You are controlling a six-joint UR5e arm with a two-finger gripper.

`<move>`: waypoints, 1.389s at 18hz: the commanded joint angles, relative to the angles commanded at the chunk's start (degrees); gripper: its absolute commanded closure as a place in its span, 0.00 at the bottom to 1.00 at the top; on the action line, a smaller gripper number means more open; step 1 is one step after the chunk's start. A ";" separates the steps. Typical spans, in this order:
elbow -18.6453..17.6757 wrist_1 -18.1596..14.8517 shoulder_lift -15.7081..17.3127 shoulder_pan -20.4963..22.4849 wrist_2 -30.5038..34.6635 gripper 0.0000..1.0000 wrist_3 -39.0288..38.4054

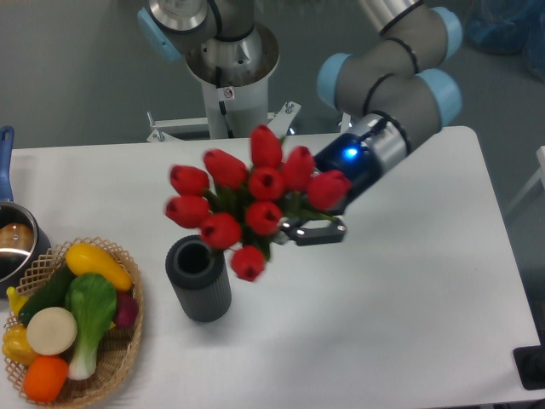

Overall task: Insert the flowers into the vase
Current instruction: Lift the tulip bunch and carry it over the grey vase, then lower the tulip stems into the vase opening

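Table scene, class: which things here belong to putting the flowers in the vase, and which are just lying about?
Part of the job:
- bunch of red tulip buds with green leaves
- dark grey ribbed cylindrical vase
- robot gripper holding the bunch

Just lying about:
- wicker basket of colourful toy vegetables
- shiny metal pot with blue handle

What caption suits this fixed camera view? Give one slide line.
Gripper carries the red flowers above the table, just right of the upright grey vase.
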 joint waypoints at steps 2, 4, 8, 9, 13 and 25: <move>-1.67 0.00 0.70 -0.61 -0.18 0.91 1.42; -3.08 0.09 1.32 -1.14 -0.18 0.91 1.60; -5.81 0.09 3.60 -1.58 -0.09 0.91 1.69; -6.07 0.09 3.69 -1.58 -0.09 0.91 1.69; -6.16 0.00 3.34 -1.76 -0.18 0.91 4.75; -7.92 0.00 4.75 -1.41 -0.88 0.92 8.10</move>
